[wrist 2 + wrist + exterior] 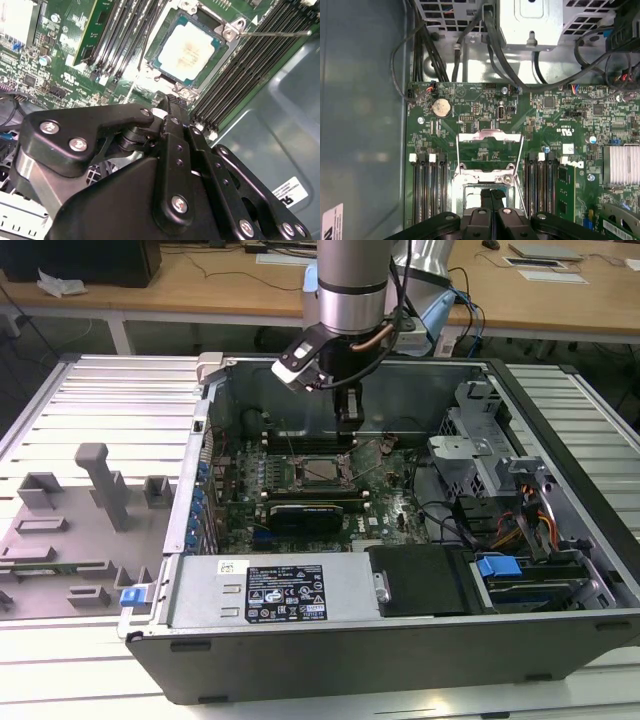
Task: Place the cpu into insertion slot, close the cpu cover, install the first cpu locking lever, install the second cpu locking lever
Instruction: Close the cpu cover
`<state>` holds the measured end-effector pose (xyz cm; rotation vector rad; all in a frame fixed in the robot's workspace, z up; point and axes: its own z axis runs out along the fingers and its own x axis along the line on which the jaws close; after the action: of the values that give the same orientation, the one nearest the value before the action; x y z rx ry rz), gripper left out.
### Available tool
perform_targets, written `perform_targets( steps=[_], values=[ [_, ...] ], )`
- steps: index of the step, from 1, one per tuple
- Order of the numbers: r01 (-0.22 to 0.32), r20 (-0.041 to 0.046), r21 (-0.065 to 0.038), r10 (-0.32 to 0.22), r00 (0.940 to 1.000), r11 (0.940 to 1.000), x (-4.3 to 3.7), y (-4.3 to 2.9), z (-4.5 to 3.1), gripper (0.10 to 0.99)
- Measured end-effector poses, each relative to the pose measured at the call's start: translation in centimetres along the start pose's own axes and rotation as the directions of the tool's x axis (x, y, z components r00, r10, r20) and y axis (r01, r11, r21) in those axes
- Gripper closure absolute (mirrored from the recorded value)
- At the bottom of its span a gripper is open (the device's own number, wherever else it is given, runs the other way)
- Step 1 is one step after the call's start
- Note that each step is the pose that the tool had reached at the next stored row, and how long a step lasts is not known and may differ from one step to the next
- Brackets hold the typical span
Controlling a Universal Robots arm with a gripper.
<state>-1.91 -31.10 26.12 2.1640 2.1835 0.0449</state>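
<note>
Silver-grey top of cpu (pixel 187 46) facing up, seated flat in insertion slot (pixel 202 19) on green motherboard (pixel 560 135). Square part, so no long axis; edges parallel to slot frame and to black memory slots (pixel 427 185) flanking both sides.

Metal cpu cover (pixel 489 135) not closed: swung up off slot, tilted, green board showing through its window. Thin wire locking levers (pixel 456 156) at slot's side opposite raised cover, not latched down. In second wrist view, one lever rod (pixel 275 34) sticking out from a corner bracket, lying across memory slots.

Black gripper (pixel 492 196) pointing down into open grey case (pixel 270 390), hanging just above slot edge on cover's hinge side. Fingers (pixel 487 200) pressed together, nothing between them, nothing held. Apart from cpu itself; contact with hinge bracket: cannot tell.
</note>
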Motion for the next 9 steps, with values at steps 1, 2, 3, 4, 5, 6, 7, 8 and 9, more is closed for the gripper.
perform_targets(
  steps=[1,2,3,4,5,6,7,8,9],
  values=[
    [0.0,0.0,0.0,0.0,1.0,1.0,0.0,0.12,0.01,0.98],
    [0.0,-0.0001,0.0,0.0,1.0,1.0,0.0,0.36,0.03,0.98],
    [0.0,0.0,0.0,0.0,1.0,1.0,0.0,0.5,0.03,0.98],
    [0.0,0.0,0.0,0.0,1.0,1.0,0.0,0.68,0.05,0.98],
    [0.0,0.0,0.0,0.0,1.0,1.0,-0.01,1.01,0.07,0.98],
    [0.0,0.0,0.0,0.0,1.0,1.0,-0.01,1.44,0.1,0.98],
    [0.0,0.0001,0.0,0.0,1.0,1.0,-0.02,1.98,0.13,0.98],
    [0.0,0.0,0.0,0.0,1.0,1.0,-0.02,2.38,0.16,0.98],
    [0.0,0.0001,0.0,0.0,1.0,1.0,-0.02,2.63,0.18,0.98]
  ],
)
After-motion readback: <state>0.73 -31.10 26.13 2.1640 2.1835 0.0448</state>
